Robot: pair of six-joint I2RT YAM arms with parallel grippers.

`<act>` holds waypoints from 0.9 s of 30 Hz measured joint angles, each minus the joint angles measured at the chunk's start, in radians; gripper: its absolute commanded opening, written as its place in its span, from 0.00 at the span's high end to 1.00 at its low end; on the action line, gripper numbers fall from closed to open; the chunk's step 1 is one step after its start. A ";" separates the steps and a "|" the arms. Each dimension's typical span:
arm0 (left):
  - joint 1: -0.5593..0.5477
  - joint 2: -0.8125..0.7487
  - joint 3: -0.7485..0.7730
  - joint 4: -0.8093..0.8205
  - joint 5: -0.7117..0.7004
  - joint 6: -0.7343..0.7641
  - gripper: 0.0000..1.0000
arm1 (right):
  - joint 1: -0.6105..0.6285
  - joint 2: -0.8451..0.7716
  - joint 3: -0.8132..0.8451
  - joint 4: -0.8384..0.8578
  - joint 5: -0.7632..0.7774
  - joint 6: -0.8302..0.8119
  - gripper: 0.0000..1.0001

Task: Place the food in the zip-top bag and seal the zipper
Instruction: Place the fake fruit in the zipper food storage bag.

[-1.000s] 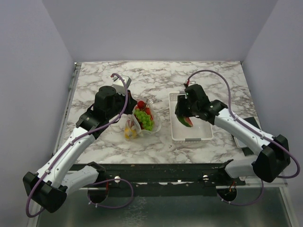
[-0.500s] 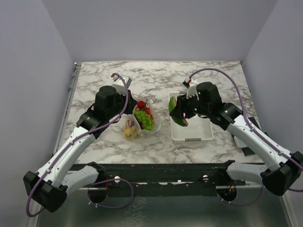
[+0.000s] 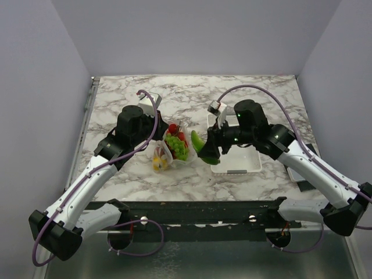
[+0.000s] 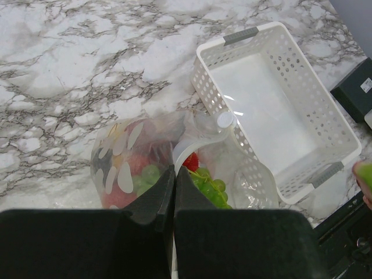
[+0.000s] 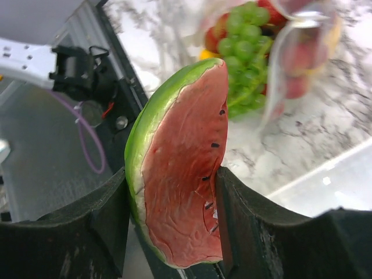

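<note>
The clear zip-top bag (image 3: 174,148) with white dots lies mid-table, holding green grapes (image 3: 176,147), red strawberries (image 3: 173,128) and a yellow piece (image 3: 157,163). My left gripper (image 4: 174,174) is shut on the bag's mouth edge and holds it open; the bag (image 4: 133,168) and the grapes (image 4: 210,189) also show in the left wrist view. My right gripper (image 5: 171,212) is shut on the watermelon slice (image 5: 180,180), held in the air just right of the bag (image 3: 204,150). In the right wrist view the grapes (image 5: 247,43) lie beyond the slice.
A white slotted basket (image 3: 235,148) stands right of the bag, its inside bare in the left wrist view (image 4: 273,110). A dark flat object (image 3: 305,168) lies at the table's right edge. The table's near rail (image 3: 192,212) runs along the front.
My right gripper has carried the watermelon slice up out of the basket and leftward, to just beside the bag. The left gripper and bag have not moved.
</note>
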 measured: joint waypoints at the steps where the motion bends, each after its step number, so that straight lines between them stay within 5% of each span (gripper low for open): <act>1: 0.000 0.000 0.000 0.000 0.000 0.000 1.00 | 0.026 0.016 0.022 -0.010 0.003 -0.010 0.77; 7: 0.000 0.001 0.000 0.000 0.000 0.000 1.00 | 0.140 0.122 0.126 -0.071 0.034 -0.062 0.77; 27: 0.000 0.001 0.000 0.000 -0.001 0.000 1.00 | 0.206 0.419 0.354 -0.216 0.177 -0.123 0.66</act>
